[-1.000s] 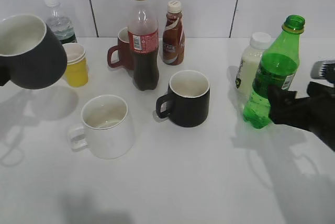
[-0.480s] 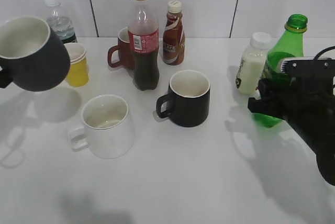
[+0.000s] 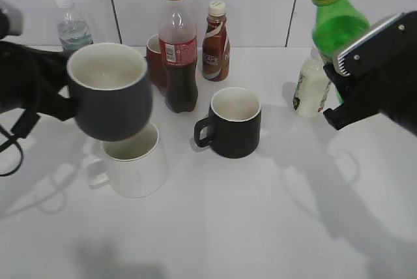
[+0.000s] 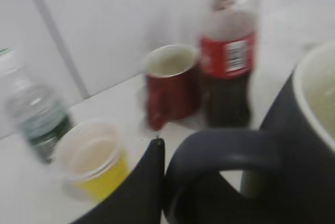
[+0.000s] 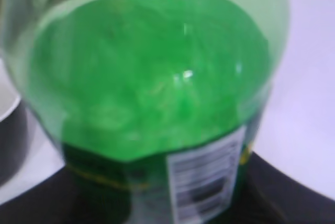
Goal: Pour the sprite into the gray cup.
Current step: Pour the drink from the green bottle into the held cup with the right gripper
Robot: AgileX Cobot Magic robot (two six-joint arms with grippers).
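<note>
- Exterior view: the dark matte gray mug with cream-white inside point(image 3: 109, 93) is held in the air at left of centre by the left gripper point(image 3: 62, 93), clamped at the handle side; its base hangs just above the rim of the white ceramic mug point(image 3: 130, 158) on the white table point(image 3: 228, 227).
- The tall translucent green plastic bottle, uncapped point(image 3: 333, 21), is held off the table at upper right, tilted to the left, mouth near the top edge. Its lower half is hidden behind the right gripper point(image 3: 348, 73); finger positions cannot be made out here.
- The glossy black mug point(image 3: 231, 122) is seen mid-frame, the cola bottle with yellow cap point(image 3: 178, 47) behind it, a brown bottle with a white cap point(image 3: 215, 41) to its right. A small white bottle point(image 3: 311, 87) stands just left of the right gripper.
- Left wrist view: blurred. A black finger point(image 4: 133, 192) is pressed against the gray mug's loop handle point(image 4: 220, 153); mug body fills the right edge. A red mug point(image 4: 170, 85) and a yellow cup point(image 4: 94, 161) are seen behind.
- Right wrist view: the green bottle point(image 5: 152, 98) fills the frame, barcode label at lower centre, seated in the dark gripper body along the bottom edge; fingers closed on it, tips not visible.
</note>
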